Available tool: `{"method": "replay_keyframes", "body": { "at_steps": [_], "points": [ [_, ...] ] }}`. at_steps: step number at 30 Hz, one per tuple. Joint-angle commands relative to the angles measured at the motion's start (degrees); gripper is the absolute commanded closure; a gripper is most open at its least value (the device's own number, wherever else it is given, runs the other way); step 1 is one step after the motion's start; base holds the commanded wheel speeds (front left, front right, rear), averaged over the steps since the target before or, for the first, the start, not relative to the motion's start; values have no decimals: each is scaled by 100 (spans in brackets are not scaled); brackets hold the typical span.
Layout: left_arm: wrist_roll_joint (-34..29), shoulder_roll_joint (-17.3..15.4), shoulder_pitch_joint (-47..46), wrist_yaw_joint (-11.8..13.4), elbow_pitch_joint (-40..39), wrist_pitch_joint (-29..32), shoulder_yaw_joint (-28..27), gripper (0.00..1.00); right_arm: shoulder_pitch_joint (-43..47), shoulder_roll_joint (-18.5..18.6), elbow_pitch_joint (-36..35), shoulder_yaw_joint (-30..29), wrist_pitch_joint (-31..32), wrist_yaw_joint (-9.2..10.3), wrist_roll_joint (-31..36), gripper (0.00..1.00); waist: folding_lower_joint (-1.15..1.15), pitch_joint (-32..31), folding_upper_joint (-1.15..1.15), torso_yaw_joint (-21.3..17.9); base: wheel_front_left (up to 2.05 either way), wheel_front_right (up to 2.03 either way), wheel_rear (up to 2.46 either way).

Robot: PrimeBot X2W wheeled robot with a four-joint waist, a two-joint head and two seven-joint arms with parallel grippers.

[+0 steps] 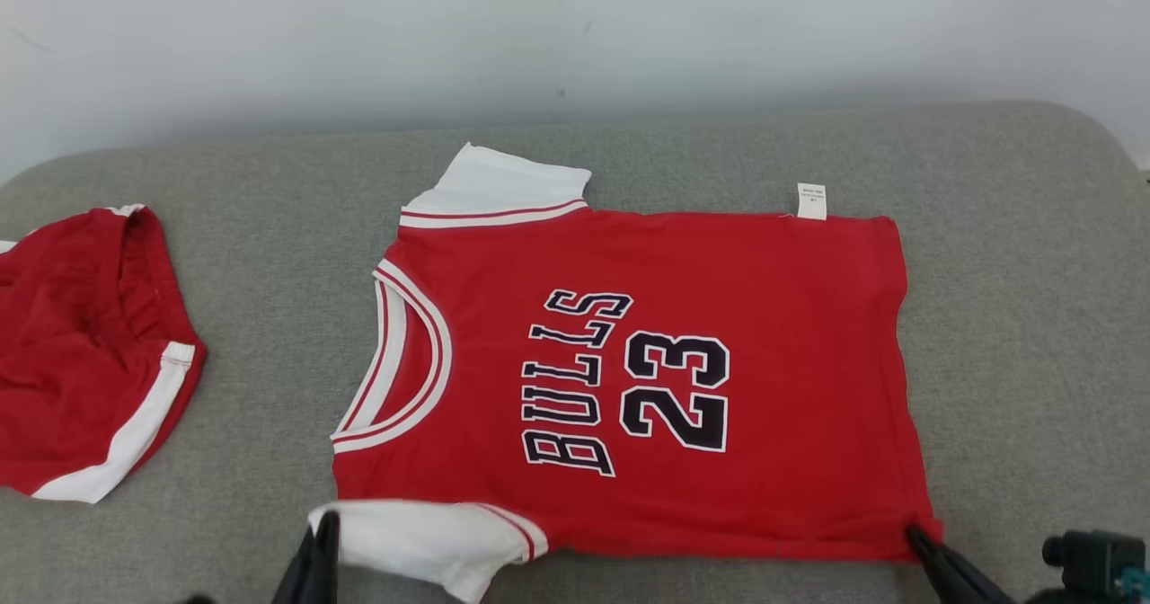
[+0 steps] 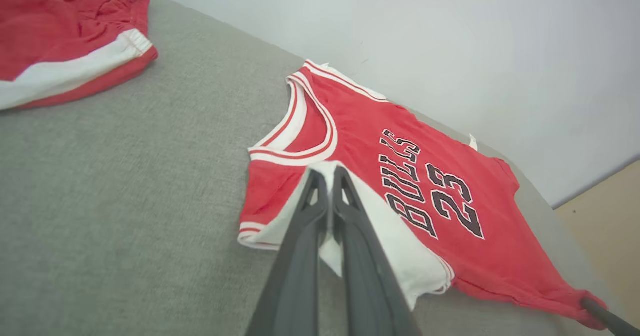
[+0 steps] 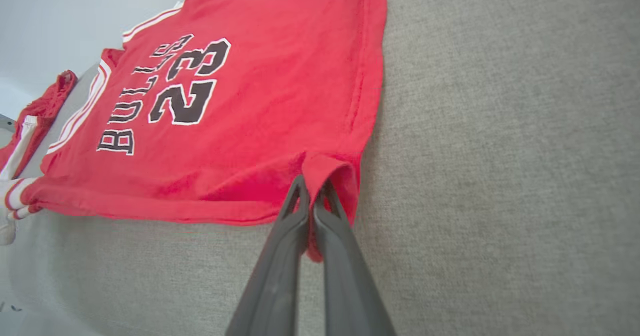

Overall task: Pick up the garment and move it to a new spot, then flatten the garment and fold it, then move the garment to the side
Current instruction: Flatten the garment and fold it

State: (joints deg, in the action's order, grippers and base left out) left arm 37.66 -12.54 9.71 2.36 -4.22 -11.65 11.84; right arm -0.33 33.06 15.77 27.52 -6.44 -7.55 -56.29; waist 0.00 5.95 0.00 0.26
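Against the smooth pale wall (image 1: 575,38), a grey woven cushion (image 1: 1006,316) with rounded corners carries a red cotton Bulls 23 jersey (image 1: 773,334), spread flat at its middle. Crumpled red shorts (image 1: 72,352) with white stripes lie well apart from it. The left gripper (image 2: 325,173) has its fingers pinched on the near white sleeve (image 2: 400,246). The right gripper (image 3: 312,183) has its fingers clamped on the near hem corner (image 3: 330,168).

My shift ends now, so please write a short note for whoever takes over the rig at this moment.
Left gripper: jaws shut on the white sleeve of the jersey.
Right gripper: jaws shut on its hem corner.
The jersey lies spread flat on the grey cushion; red shorts lie further to the robot's left.
Done: flattened, it seems.
Left: fold it, then move it aside.
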Motion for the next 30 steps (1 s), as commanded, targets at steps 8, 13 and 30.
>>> {"method": "replay_keyframes", "body": {
  "at_steps": [8,13,30],
  "points": [
    [-196,-488,-1687,-389,614,544,60,100,-836,-341,-123,-212,412,14,-6,100,0,404,0,-359,0,0,0],
    [-248,-554,-2648,-523,1428,710,103,100,-1448,-518,134,-164,501,14,35,100,0,604,0,-493,0,0,0],
    [-502,-415,-4026,-882,4091,-272,279,0,-2112,-519,1135,285,-73,14,-109,0,0,560,0,-502,0,0,0]
  ]
}}
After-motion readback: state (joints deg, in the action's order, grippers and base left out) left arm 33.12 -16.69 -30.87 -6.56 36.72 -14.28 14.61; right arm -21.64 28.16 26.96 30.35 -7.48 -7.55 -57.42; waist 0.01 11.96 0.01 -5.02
